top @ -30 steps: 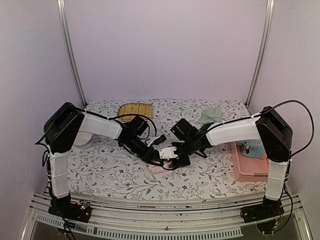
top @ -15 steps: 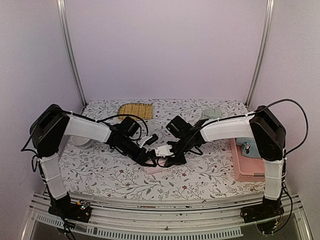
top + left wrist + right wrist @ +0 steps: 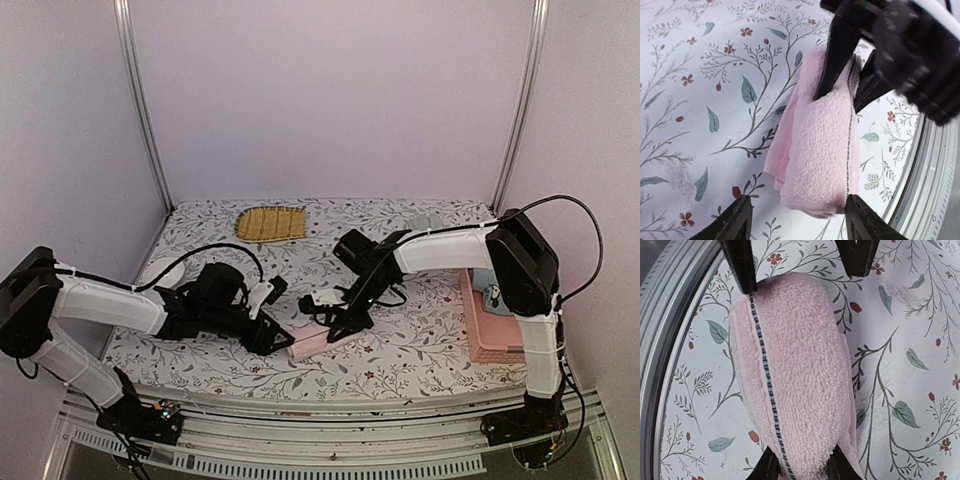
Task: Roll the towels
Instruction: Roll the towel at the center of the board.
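The left hand (image 3: 272,335) has opened and drawn back to the left of the pink towel (image 3: 320,342). The right hand (image 3: 340,322) has clamped onto the towel near its middle.

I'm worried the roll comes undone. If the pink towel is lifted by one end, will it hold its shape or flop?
Probably flops: the pink towel looks like soft terry, bulging where the right end effector pinches it. Its layers look loose at the free end, so it may unroll. Its fuzzy pile should grip rather than slip.
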You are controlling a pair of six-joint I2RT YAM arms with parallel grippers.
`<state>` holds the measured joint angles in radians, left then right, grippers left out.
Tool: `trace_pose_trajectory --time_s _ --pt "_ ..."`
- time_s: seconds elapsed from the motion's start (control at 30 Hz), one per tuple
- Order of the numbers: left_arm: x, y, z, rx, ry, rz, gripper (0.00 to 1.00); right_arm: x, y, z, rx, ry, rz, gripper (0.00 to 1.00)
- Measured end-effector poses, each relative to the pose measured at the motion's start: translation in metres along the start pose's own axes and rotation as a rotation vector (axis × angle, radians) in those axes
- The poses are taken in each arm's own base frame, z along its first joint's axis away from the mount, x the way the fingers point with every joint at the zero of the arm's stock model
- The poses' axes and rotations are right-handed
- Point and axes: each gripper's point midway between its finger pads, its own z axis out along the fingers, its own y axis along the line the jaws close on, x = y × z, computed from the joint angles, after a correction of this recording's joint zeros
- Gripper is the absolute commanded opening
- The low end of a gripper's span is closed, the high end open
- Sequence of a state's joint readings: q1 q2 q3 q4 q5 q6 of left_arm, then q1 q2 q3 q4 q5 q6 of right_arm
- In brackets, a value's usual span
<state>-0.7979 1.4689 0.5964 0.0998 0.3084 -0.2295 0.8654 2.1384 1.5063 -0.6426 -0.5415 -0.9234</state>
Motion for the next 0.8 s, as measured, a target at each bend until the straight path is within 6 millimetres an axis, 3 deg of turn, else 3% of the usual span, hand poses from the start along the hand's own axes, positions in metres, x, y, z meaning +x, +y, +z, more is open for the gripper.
trace_pose_trajectory --time_s 0.23,0.43,0.6,0.8 --pt "-0.013 -0.023 -0.012 -0.057 -0.146 0.169 0.65 0.003 0.011 -0.004 -0.17 -0.072 0.126 0.2" --pt "-0.017 -0.038 -0.011 -0.101 -0.169 0.33 0.65 0.006 0.022 -0.005 -0.302 -0.105 0.244 0.2" --pt "-0.023 -0.038 0.007 -0.124 -0.13 0.408 0.65 0.006 0.032 -0.005 -0.381 -0.105 0.317 0.2" --pt "-0.015 -0.04 0.035 -0.105 -0.05 0.45 0.65 0.009 0.039 -0.005 -0.43 -0.08 0.384 0.2"
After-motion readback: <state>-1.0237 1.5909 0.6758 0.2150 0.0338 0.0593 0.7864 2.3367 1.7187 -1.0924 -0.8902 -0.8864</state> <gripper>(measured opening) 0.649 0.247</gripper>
